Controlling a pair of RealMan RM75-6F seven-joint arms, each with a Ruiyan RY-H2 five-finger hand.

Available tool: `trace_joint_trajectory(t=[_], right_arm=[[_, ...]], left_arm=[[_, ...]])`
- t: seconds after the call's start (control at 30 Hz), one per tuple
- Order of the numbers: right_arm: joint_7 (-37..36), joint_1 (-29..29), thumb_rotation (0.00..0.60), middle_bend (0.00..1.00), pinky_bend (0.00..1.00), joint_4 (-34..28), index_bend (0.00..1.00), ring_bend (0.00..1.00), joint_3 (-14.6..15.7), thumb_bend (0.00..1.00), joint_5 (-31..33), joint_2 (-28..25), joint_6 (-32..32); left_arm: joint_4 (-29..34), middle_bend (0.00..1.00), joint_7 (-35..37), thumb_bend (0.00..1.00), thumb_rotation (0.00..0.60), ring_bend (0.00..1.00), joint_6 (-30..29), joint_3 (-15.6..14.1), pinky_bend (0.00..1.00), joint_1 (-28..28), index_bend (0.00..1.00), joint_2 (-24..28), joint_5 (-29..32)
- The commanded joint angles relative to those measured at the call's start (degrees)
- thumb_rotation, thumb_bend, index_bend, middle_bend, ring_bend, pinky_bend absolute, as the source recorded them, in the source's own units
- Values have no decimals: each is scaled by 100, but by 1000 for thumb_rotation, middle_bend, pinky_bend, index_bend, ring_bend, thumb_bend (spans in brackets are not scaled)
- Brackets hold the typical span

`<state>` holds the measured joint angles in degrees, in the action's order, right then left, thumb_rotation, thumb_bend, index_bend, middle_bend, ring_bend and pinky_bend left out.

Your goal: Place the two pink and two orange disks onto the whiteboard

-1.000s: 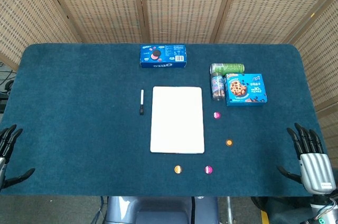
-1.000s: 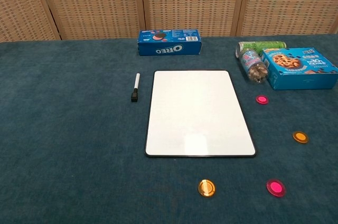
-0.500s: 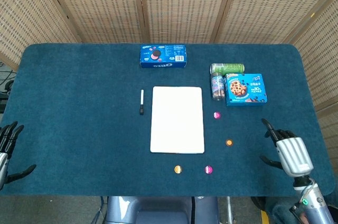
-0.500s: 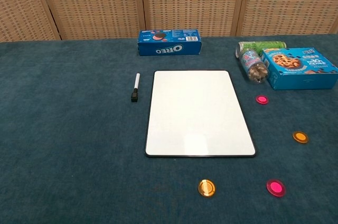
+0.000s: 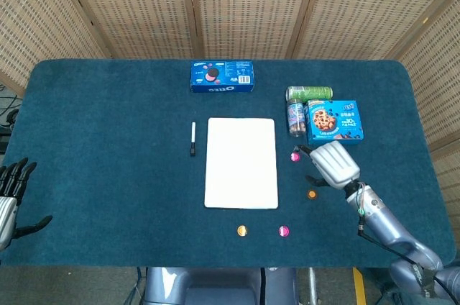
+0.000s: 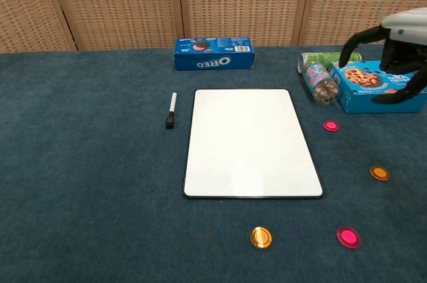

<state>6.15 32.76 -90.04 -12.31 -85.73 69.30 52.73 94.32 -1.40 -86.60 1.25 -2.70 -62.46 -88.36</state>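
The whiteboard (image 5: 241, 162) (image 6: 247, 143) lies bare at the table's middle. One pink disk (image 5: 294, 156) (image 6: 330, 125) rests to its right, an orange disk (image 5: 312, 194) (image 6: 379, 173) further right and nearer me. Another orange disk (image 5: 242, 231) (image 6: 261, 237) and a pink disk (image 5: 283, 231) (image 6: 347, 237) lie on the cloth in front of the board. My right hand (image 5: 333, 164) (image 6: 393, 46) hovers partly closed, fingers curled, above the cloth just right of the far pink disk, holding nothing. My left hand (image 5: 8, 197) sits open at the table's front left edge.
An Oreo box (image 5: 222, 76) (image 6: 214, 53) lies behind the board. A black marker (image 5: 192, 139) (image 6: 171, 110) lies left of it. A green can (image 5: 309, 93), a bottle (image 6: 318, 83) and a blue cookie box (image 5: 334, 121) (image 6: 379, 85) cluster at the right, close to my right hand.
My right hand has swung in from the table's front right edge toward the far pink disk, now hovering beside it. The left hand has barely shifted. No disk has moved.
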Motion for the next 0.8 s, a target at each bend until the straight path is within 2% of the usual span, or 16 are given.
trace_joint_trajectory(t=[0.03,0.23,0.43,0.67,0.8], right_arm=[[657,589,600,981,1000,461,336,1000,-266,386,792,547,-693],[1669,1118,600,981,1000,1069,336,1000,-367,387,2111,1176,-1111],[2618,1490,600,981,1000,1322,336,1000,-165,387,3509,1621,-1153],[3087,1742,600,981,1000,1344,336,1000,103,363,4318,1776,-985],[3330,1789,600,981,1000,1502,336,1000,270,363,4385,1972,-636]], left_arm=[[7,0,-50,0,600,0,148,55,0,-79,0,-28,139],[2,0,-95,0,600,0,249,115,0,-138,0,-48,294],[-5,0,-147,0,600,0,312,114,0,-171,0,-53,355],[9,0,-151,0,600,0,350,98,0,-186,0,-37,382],[17,0,-156,0,600,0,359,97,0,-196,0,-34,393]])
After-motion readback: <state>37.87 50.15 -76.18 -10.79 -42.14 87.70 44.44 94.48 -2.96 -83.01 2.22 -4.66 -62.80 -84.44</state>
